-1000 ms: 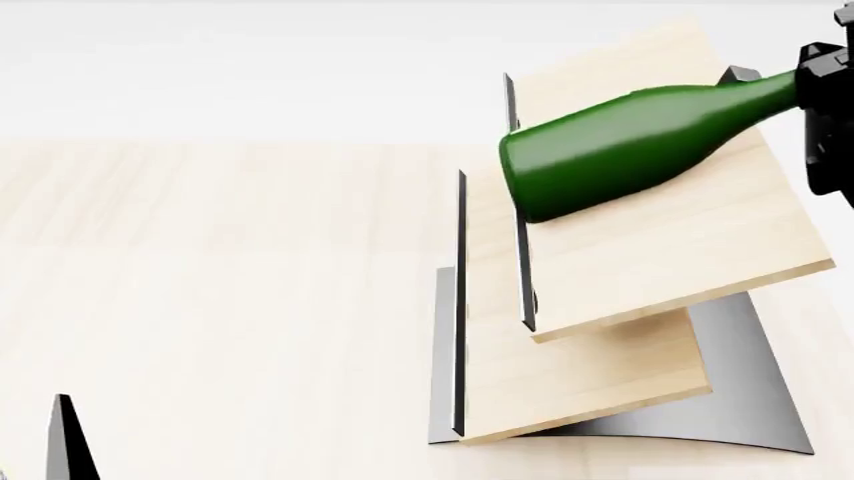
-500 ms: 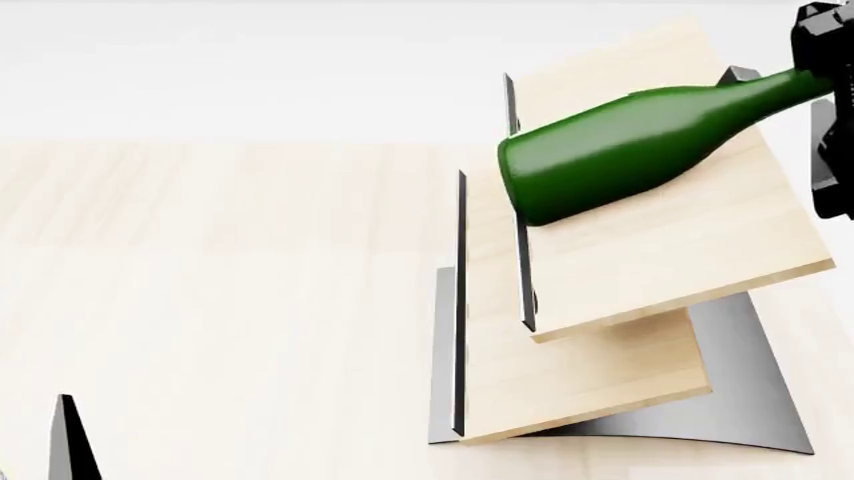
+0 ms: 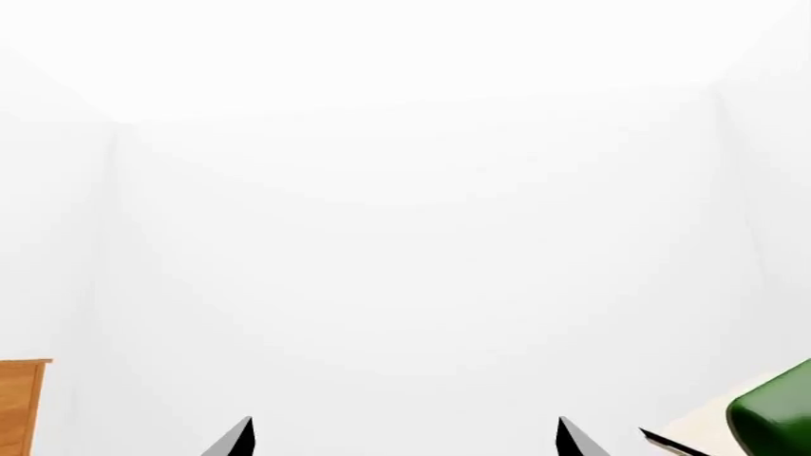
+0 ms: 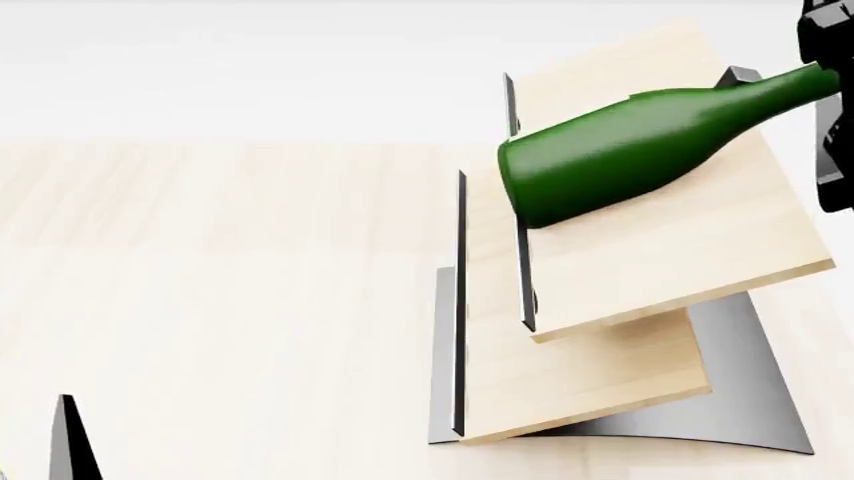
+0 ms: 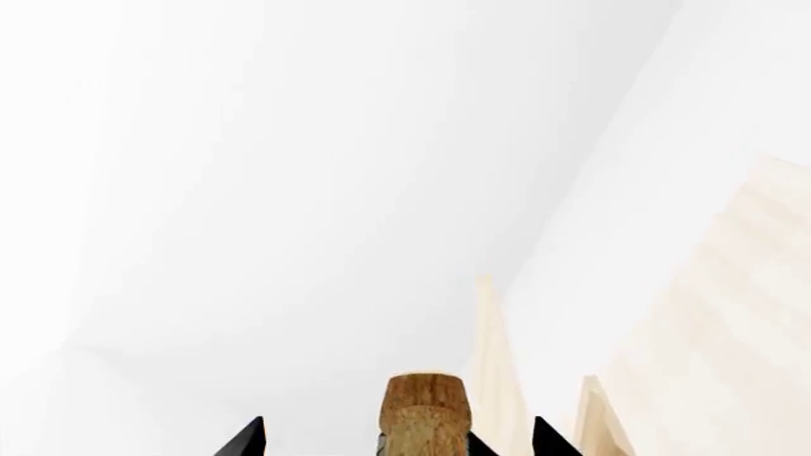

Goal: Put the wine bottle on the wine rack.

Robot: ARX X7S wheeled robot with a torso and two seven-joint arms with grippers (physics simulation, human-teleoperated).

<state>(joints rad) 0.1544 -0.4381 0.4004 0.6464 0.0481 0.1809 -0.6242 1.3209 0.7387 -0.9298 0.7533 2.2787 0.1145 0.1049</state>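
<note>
Wine bottle lying on the upper slab of the wine rack; release stage.

In the head view we see the bottle on its side across the upper slab, base against the black edge strip, neck pointing toward the right gripper at the frame edge. In the right wrist view its fingertips stand apart on either side of the cork, apparently clear of it, so we judge placement essentially done, with only retraction left. The left gripper hangs spread and empty, away from the rack.
</note>
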